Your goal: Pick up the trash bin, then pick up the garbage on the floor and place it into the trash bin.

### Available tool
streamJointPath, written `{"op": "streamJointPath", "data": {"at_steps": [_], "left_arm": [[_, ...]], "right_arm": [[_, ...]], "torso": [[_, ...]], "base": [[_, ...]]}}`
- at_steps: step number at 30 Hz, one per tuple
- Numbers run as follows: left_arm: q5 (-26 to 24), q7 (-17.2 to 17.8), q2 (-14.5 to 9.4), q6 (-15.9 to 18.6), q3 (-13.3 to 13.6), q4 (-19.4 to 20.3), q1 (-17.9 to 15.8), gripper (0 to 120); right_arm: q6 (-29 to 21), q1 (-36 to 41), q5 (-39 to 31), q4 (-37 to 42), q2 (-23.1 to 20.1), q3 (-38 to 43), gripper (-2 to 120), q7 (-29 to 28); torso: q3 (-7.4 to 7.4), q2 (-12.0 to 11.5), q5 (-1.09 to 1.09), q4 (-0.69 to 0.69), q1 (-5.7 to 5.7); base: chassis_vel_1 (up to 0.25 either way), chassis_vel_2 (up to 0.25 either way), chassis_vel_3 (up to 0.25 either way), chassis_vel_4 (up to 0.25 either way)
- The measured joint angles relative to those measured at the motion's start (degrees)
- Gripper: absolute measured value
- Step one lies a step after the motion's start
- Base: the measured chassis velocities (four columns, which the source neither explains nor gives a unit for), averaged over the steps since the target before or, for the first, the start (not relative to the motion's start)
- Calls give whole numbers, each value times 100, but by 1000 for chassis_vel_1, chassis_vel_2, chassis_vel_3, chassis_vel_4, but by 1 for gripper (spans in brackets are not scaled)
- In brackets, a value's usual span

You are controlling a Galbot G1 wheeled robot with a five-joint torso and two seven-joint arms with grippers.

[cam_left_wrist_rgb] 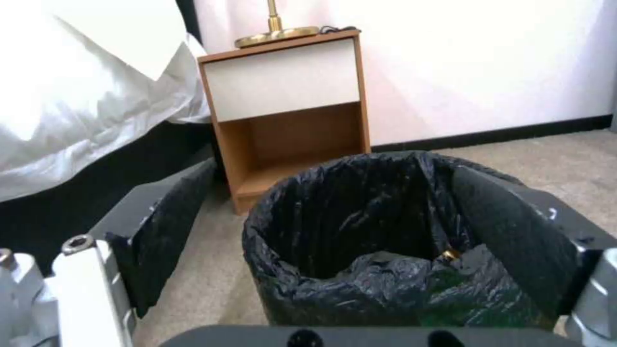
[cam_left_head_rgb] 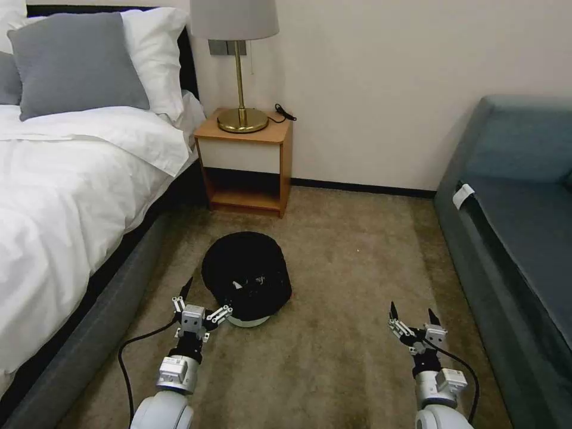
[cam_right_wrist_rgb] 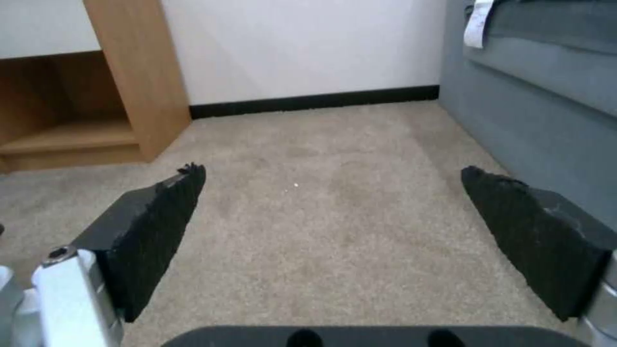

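The trash bin, round and white with a black bag liner over its rim, stands upright on the carpet in front of the nightstand. My left gripper is open at the bin's near-left side. In the left wrist view the left gripper straddles the trash bin: one finger overlaps the liner at the rim, the other is outside over the carpet. A small yellow-brown bit shows among the liner's folds inside, too small to identify. The garbage is out of view. My right gripper hangs open over bare carpet, empty.
A bed with white linen runs along the left. A wooden nightstand with a brass lamp stands against the far wall. A grey-blue sofa lines the right. Open carpet lies between bin and sofa.
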State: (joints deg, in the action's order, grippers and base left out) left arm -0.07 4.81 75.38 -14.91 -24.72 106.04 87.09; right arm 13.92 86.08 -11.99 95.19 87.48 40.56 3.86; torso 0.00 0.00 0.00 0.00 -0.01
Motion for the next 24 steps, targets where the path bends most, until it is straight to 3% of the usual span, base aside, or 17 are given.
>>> {"op": "streamJointPath", "data": {"at_steps": [24], "left_arm": [[-4, 3, 0, 7, -1, -1, -3, 100]], "right_arm": [[-6, -2, 0, -2, -1, 0, 100, 0]], "torso": [[0, 0, 0, 0, 1]], "base": [[2, -3, -3, 3]]}}
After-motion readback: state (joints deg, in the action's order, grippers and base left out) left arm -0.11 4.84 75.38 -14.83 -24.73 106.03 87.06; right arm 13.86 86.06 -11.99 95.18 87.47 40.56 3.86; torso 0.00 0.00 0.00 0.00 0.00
